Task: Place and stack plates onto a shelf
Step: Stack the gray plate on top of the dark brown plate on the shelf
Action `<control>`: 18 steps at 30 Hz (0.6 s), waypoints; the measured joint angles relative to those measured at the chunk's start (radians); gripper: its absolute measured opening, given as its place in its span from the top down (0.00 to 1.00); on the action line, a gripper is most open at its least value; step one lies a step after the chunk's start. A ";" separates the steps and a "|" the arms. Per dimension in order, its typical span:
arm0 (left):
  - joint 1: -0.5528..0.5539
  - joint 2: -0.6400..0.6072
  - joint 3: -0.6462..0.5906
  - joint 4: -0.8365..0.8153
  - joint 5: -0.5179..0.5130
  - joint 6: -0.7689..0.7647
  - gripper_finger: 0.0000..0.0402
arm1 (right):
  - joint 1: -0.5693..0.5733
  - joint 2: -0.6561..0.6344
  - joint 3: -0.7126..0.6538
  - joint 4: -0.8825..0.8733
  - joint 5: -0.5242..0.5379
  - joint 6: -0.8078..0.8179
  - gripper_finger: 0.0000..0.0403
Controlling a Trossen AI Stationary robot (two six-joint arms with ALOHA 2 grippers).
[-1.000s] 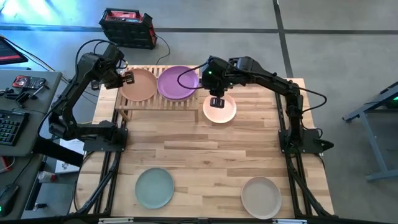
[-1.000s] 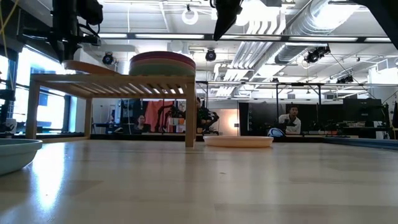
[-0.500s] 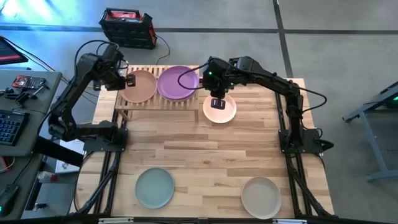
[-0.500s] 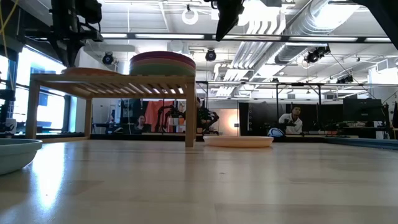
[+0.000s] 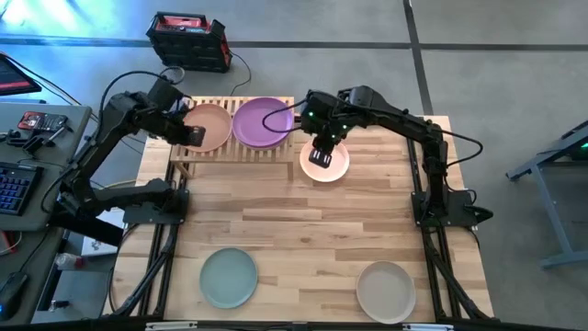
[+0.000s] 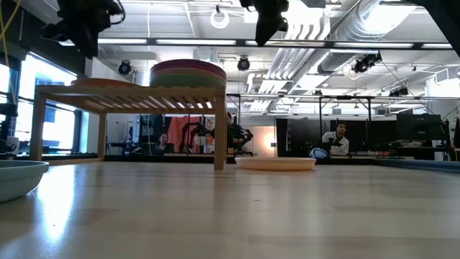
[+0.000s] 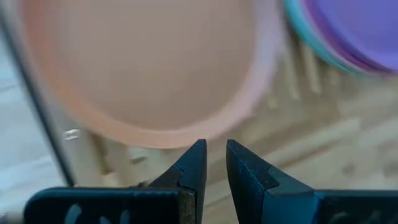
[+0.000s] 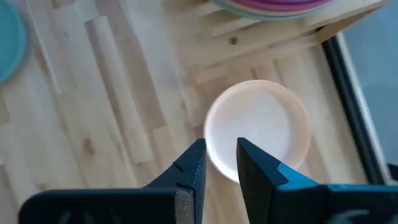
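On the left half of the slatted wooden shelf (image 5: 220, 154) a brown plate (image 5: 213, 125) lies flat. A stack of plates with a purple one on top (image 5: 264, 121) sits on the right half. My left gripper (image 5: 196, 136) hovers open just off the brown plate's near-left rim (image 7: 168, 134), pointing steeply down, nothing between its fingers (image 7: 214, 146). A peach plate (image 5: 336, 168) rests on the table right of the shelf. My right gripper (image 5: 322, 156) hangs open high above the peach plate (image 8: 261, 118), fingers pointing down.
A teal plate (image 5: 229, 278) and a beige plate (image 5: 386, 291) lie near the table's front edge, with bare tabletop between them and the shelf. A black box (image 5: 188, 41) sits on the floor beyond the far edge. In the low view, people sit in the room behind.
The brown plate, which my left gripper held tilted with its left rim raised, has come down flat on the shelf. My left gripper has come off the rim, rolled its wrist and moved a little up and toward the table's near edge.
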 joint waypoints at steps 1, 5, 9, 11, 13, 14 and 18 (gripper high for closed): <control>-0.027 -0.006 0.000 0.006 0.010 0.009 0.88 | 0.011 0.000 0.000 0.000 -0.001 0.013 0.83; -0.143 -0.020 0.000 0.022 0.012 0.015 0.88 | 0.061 0.002 0.000 0.001 -0.001 0.051 0.83; -0.250 -0.025 0.000 0.023 0.012 0.007 0.88 | 0.112 0.023 -0.014 0.017 -0.001 0.105 0.83; -0.299 -0.026 0.000 0.023 0.012 0.013 0.88 | 0.137 0.033 -0.051 0.029 0.006 0.148 0.83; -0.346 -0.025 0.000 0.024 0.009 0.029 0.88 | 0.162 0.034 -0.105 0.052 0.015 0.194 0.83; -0.367 -0.025 0.000 0.026 0.008 0.034 0.88 | 0.174 0.034 -0.134 0.056 0.015 0.221 0.83; -0.428 -0.025 0.000 0.039 0.005 0.050 0.88 | 0.232 0.034 -0.237 0.060 -0.001 0.363 0.83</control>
